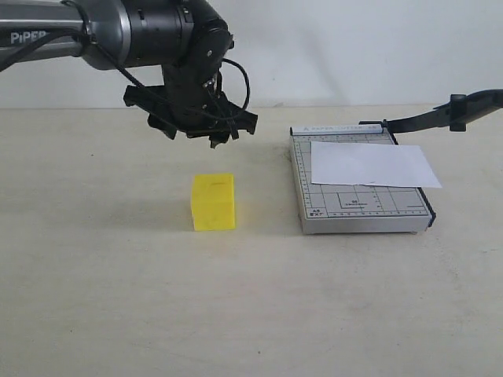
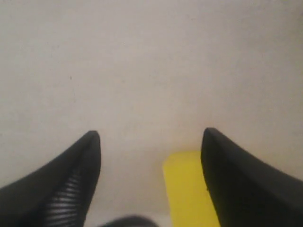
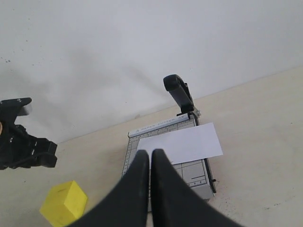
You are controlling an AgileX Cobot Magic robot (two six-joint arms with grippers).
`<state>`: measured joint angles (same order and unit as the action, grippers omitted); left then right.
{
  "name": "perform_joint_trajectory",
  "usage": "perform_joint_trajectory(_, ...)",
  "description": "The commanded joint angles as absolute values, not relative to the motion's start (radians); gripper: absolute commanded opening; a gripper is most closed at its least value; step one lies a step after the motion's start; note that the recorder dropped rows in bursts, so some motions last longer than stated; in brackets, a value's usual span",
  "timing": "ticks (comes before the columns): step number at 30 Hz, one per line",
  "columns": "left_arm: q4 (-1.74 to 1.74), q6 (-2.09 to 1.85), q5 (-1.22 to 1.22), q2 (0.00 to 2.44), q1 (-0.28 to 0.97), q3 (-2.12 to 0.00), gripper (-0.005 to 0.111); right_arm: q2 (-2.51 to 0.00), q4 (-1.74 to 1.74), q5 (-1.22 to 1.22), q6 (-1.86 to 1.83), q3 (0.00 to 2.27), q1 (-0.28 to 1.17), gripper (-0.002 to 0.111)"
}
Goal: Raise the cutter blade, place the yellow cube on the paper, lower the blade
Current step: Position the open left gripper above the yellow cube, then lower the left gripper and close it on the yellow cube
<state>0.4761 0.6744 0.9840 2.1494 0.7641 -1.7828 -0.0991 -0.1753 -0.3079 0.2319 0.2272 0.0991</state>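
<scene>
The yellow cube (image 1: 213, 202) rests on the table to the left of the grey cutter base (image 1: 357, 206). My left gripper (image 1: 216, 140) hovers open just above and behind the cube; in its wrist view the cube (image 2: 187, 189) lies below, close to one finger, with nothing held by the gripper (image 2: 150, 135). The paper (image 1: 369, 163) lies across the base. The cutter blade (image 1: 440, 118) stands raised, its handle out to the right. My right gripper (image 3: 150, 153) is shut on nothing, high up and away from the base (image 3: 195, 172), the paper (image 3: 182, 143) and the blade (image 3: 177, 92).
The cutter base sits right of centre on a beige tabletop (image 1: 118, 298), with a white wall (image 1: 354, 47) behind. The left arm's black body (image 1: 157, 39) reaches in from the upper left. The right arm does not show in the exterior view.
</scene>
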Motion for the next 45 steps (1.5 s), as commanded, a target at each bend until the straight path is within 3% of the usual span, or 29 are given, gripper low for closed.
perform_joint_trajectory(1, 0.427, 0.618, 1.061, 2.119, 0.768, -1.778, 0.06, -0.093, -0.191, -0.296, 0.238, 0.227, 0.1, 0.001)
perform_joint_trajectory(12, 0.363, 0.627, 1.054, 2.078, 0.768, -1.778, 0.061, -0.093, -0.252, -0.321, 0.274, 0.227, 0.1, 0.001)
perform_joint_trajectory(15, 0.246, 0.64, 0.989, 2.078, 0.761, -1.778, 0.071, -0.093, -0.26, -0.323, 0.288, 0.227, 0.1, 0.001)
perform_joint_trajectory(20, 0.193, 0.699, 0.92, 2.078, 0.754, -1.778, 0.1, -0.093, -0.331, -0.357, 0.288, 0.227, 0.1, 0.001)
perform_joint_trajectory(23, 0.198, 0.718, 0.92, 2.085, 0.754, -1.778, 0.109, -0.093, -0.362, -0.389, 0.288, 0.227, 0.1, 0.001)
perform_joint_trajectory(45, 0.27, 0.734, 1.033, 2.224, 0.752, -1.778, 0.11, -0.093, -0.365, -0.387, 0.288, 0.227, 0.1, 0.001)
